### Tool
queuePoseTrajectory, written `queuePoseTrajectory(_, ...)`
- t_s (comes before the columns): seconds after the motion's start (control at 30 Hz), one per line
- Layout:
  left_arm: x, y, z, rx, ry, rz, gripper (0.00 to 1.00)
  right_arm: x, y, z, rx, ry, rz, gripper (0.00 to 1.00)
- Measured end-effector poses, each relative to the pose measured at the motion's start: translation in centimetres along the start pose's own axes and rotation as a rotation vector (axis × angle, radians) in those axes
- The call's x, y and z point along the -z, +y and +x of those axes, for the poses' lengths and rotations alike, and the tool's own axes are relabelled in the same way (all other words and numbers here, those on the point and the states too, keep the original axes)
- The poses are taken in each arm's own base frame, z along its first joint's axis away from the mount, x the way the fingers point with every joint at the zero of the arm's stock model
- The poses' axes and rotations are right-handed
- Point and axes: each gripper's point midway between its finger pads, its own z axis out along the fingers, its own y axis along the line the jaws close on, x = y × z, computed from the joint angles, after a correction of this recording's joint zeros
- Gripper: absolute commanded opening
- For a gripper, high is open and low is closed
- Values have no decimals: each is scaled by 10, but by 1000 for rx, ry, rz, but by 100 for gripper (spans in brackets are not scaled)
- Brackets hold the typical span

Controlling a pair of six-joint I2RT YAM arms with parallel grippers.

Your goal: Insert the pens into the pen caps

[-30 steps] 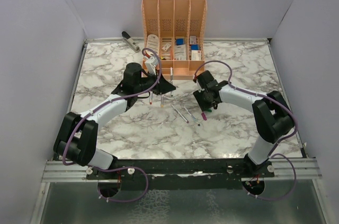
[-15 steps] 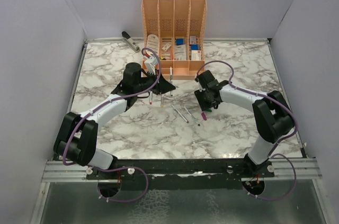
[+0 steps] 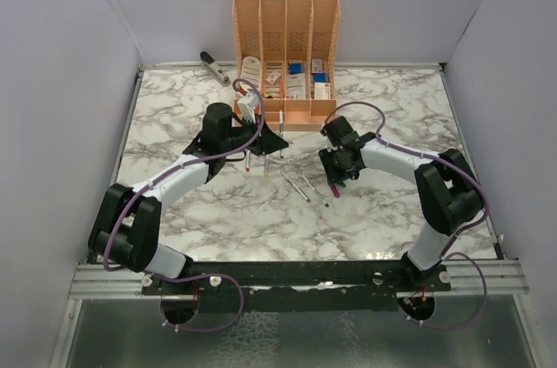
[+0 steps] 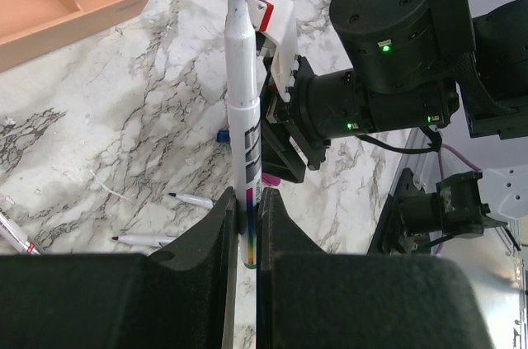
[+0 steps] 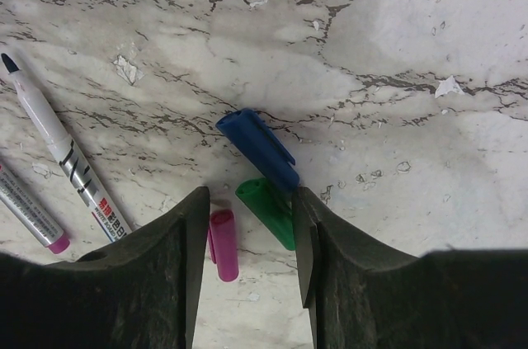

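Orange organiser (image 3: pixel 285 13) at the far edge, small white and blue boxes (image 3: pixel 297 83) in its slots.
Left gripper (image 4: pixel 246 200) clamps green-tipped pen (image 4: pixel 245 126) upright; right gripper (image 5: pixel 250 200), jaws apart, straddles green cap (image 5: pixel 268 210) and magenta cap (image 5: pixel 223 243) on the marble table (image 3: pixel 174 203).

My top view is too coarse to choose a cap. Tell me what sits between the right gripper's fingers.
Observer: A green cap lies between the open right gripper's fingers, unpinched.
Operator: Now report what the left arm holds.
Observer: The left gripper is shut on a pen with a dark green tip.
Operator: List the neighbouring caps.
Observer: A blue cap appears to touch the green one; a magenta cap lies beside it.
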Motion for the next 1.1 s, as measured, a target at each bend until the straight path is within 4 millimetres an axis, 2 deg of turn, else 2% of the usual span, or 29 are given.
queuePoseTrajectory(0.1, -1, 1, 2, 5, 5, -1, 0, 0, 0, 2, -19, 6, 3, 42)
queuePoseTrajectory(0.47, -4, 5, 8, 20, 29, 7, 0, 2, -2, 10, -86, 21, 24, 23)
queuePoseTrajectory(0.7, -6, 5, 7, 24, 33, 11, 0, 2, -1, 12, -115, 26, 26, 17)
queuePoseTrajectory(0.83, -6, 4, 6, 21, 32, 17, 0, 1, -1, 12, -125, 29, 28, 2)
queuePoseTrajectory(1.1, -6, 3, 6, 20, 34, 22, 0, 4, 0, 12, -137, 26, 32, 1)
